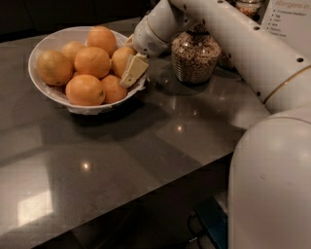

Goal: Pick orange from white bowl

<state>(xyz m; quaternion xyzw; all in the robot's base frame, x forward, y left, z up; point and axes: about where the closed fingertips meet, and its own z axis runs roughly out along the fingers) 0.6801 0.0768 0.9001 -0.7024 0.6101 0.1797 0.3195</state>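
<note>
The white bowl [43, 44] stands at the back left of the dark counter and holds several oranges. My gripper [128, 59] reaches in from the right, over the bowl's right rim, and sits around the rightmost orange [119, 56], a yellow-orange fruit resting among the others. A cream part of the gripper lies in front of that orange and hides its right side. The orange is still down in the bowl with the rest.
A glass jar of cereal [195, 56] stands just right of the bowl, under my arm. A second jar [249, 6] and a white card [290, 17] are at the back right. The counter's front edge runs diagonally across the lower part of the view.
</note>
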